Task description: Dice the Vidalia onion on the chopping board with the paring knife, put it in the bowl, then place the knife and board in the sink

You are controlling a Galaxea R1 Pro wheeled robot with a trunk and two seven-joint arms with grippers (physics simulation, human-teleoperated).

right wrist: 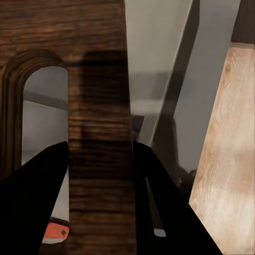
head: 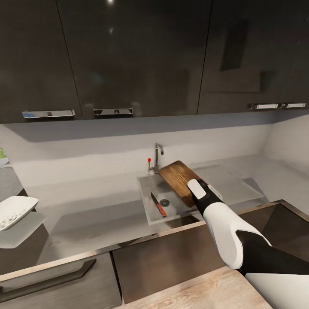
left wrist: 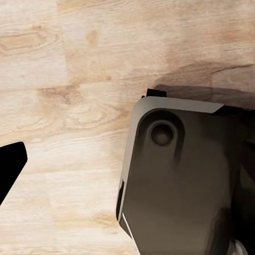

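Right gripper (right wrist: 101, 159): clamped on the chopping board (head: 179, 180) at its slot-handle end.
Chopping board: tilted over the sink (head: 148, 201), far end near the faucet (head: 157, 156).
Knife (head: 158, 204): lying in the sink beside the drain.
Bowl (head: 15, 211): on the bench (head: 86, 214), far left.
Left gripper: over wood floor (left wrist: 64, 79); cannot tell its state.

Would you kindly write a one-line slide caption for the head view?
Right end effector holds the chopping board tilted over the sink, where the paring knife lies beside the drain.
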